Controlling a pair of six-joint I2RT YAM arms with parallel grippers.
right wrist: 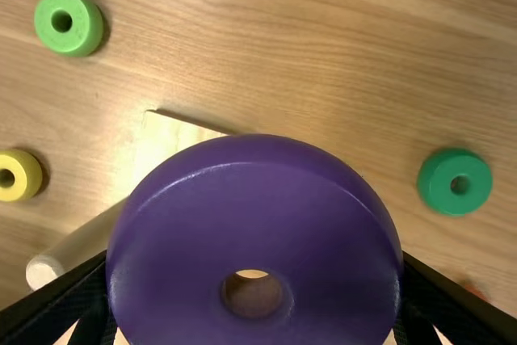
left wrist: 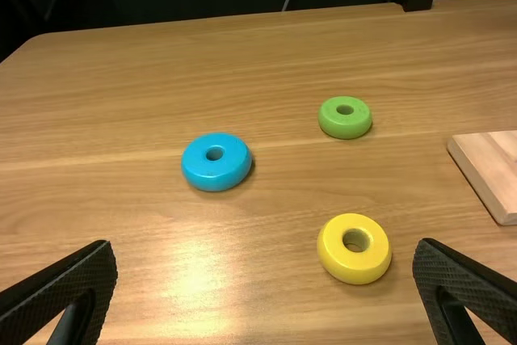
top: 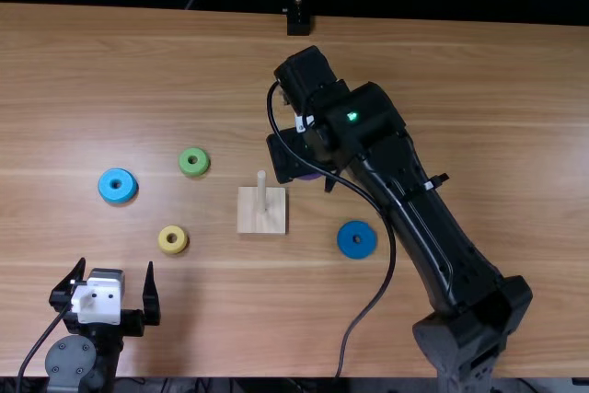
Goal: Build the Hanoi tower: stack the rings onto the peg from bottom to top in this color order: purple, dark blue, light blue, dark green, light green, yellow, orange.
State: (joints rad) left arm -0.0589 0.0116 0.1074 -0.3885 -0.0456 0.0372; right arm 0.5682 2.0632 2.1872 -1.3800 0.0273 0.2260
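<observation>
- Pinching the purple ring (right wrist: 186,216) across its width, the right gripper (right wrist: 256,260) has its two fingers on opposite sides of the rim. The left gripper (top: 115,261) stands spread, with nothing between its fingers, by the table's near left corner.
- In the top view the ring shows just off the far right corner of the peg's square board (top: 262,220), well in from the table's edges.
- It looks hard and smooth, so probably light, stiff and hardly fragile — though a glossy rim may slip or roll if pinched off-centre. The best hold is squarely across the widest part, leaving the hole free.
- Being round, it has no long axis; what counts is the line through its hole. That faces the wrist camera and seems roughly upright — any slight tilt I cannot tell. It should match the upright peg (top: 261,192).
</observation>
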